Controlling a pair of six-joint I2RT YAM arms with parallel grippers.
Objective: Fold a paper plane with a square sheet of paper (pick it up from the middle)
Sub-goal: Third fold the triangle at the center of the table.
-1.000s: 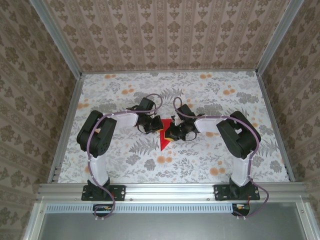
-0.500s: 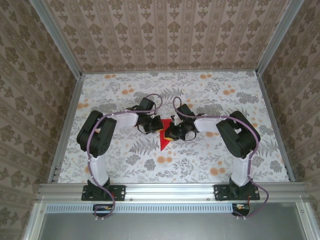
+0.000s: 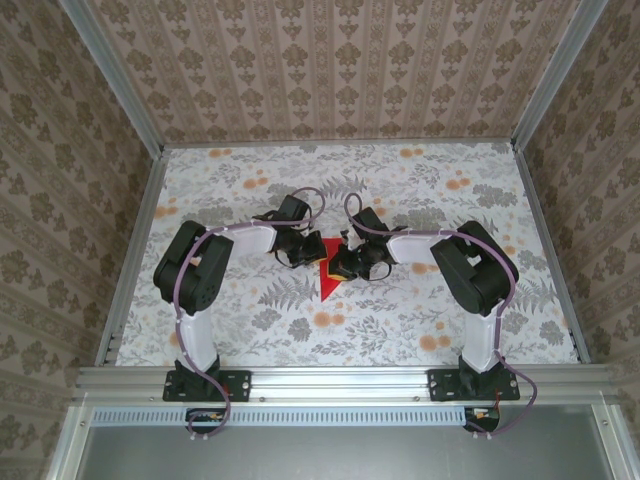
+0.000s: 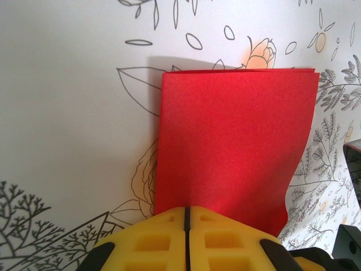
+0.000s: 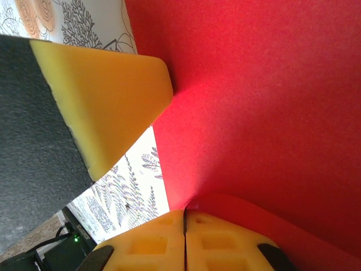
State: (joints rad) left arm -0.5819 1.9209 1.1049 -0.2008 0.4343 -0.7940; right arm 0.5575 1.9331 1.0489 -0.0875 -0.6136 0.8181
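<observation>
The square sheet of paper point(image 3: 325, 277), already folded double, sits mid-worktop point(image 3: 420, 320) between the arms. Nothing has visibly moved this past second: left tool point(image 4: 186, 217) and right tool point(image 5: 185, 217) both stay pinched on it, probably setting a crease.

The top external camera is fixed high above the square sheet of paper point(image 3: 324, 283), on its near side, and looks down and forward over the whole table point(image 3: 430, 320). Each wrist camera looks along its own fingers point(image 4: 152, 243) at the sheet from close range. The right wrist camera is the nearer. All three views share the sheet.
</observation>
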